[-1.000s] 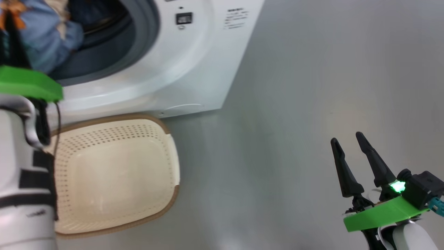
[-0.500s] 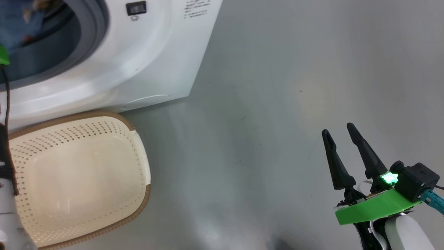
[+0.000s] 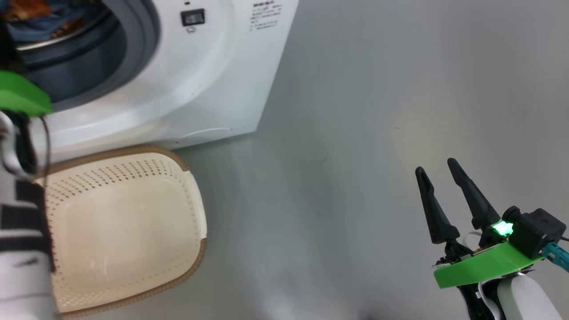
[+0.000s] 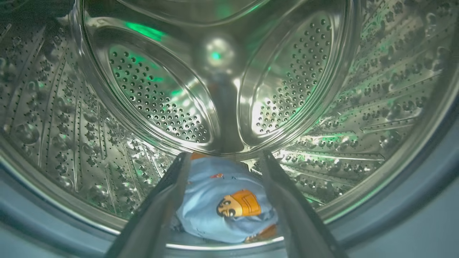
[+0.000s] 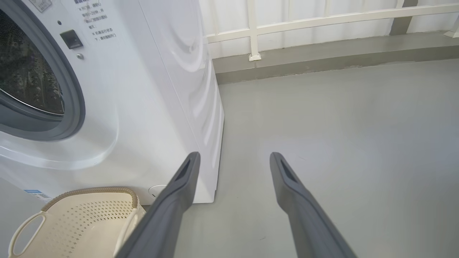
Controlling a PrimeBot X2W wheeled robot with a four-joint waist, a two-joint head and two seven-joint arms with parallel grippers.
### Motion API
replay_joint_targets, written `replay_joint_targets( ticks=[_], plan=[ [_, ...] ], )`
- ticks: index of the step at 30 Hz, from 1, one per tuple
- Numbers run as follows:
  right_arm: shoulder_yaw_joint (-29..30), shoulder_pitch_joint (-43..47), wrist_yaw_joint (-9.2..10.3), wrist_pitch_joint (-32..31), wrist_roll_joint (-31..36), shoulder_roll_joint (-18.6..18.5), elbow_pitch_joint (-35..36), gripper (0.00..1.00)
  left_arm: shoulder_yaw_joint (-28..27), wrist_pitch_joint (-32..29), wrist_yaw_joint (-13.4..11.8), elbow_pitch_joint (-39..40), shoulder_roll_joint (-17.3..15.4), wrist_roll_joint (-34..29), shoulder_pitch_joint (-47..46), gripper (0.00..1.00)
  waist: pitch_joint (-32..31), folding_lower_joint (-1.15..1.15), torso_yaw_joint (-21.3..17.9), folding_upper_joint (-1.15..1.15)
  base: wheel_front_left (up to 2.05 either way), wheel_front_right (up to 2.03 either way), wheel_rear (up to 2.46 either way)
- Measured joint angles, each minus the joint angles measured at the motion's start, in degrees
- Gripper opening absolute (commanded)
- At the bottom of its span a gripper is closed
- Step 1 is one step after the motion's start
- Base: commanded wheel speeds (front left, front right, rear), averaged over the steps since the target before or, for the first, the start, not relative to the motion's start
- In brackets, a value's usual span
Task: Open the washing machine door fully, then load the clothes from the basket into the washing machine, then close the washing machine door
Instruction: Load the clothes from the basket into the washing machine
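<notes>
- Inside the steel drum (image 4: pixel 157 93), the left gripper (image 4: pixel 225 154) stands with its two dark fingers spread wide; nothing is pinched between them
- Just past and below its fingertips, the clothes (image 4: pixel 222 204) lie in a light-blue heap on the drum's bottom, close to the front lip (an orange and black cartoon patch faces up); the cloth shows in the gap between the fingers, but I cannot tell if it touches them
- Around that gripper runs the perforated drum wall, with the grey gasket (image 3: pixel 142 58) behind the fingers at the mouth
- Well to the right of the machine, the right gripper (image 3: pixel 436 166) hangs over bare grey floor (image 5: pixel 322 143); its fingers stand apart and hold nothing
- To that gripper's left stands the washing machine (image 5: pixel 143 89), its round opening uncovered
- Lower left of the right gripper sits the basket (image 3: pixel 133 231), touching or just in front of the machine's base; part of its perforated cream inside is in plain sight
</notes>
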State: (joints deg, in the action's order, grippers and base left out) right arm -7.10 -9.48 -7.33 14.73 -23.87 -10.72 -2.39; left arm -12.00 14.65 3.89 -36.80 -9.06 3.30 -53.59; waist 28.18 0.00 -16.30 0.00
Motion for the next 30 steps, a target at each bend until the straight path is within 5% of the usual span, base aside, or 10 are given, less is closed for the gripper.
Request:
replay_joint_targets(
  ticks=[18,30],
  plan=[
    [0.5,7.8,0.00,0.0,0.6,-2.6,-1.3,1.00,0.1,0.0,2.0,6.7,6.4,0.4,24.6,1.00,-11.1,0.00,4.9,0.00,0.00,0.00,0.00],
    [2.0,11.8,0.01,0.0,0.6,-3.7,-1.6,1.00,1.2,0.0,2.8,12.2,7.0,1.6,35.7,1.00,-17.8,0.00,8.8,0.00,0.00,0.00,0.00]
  ],
)
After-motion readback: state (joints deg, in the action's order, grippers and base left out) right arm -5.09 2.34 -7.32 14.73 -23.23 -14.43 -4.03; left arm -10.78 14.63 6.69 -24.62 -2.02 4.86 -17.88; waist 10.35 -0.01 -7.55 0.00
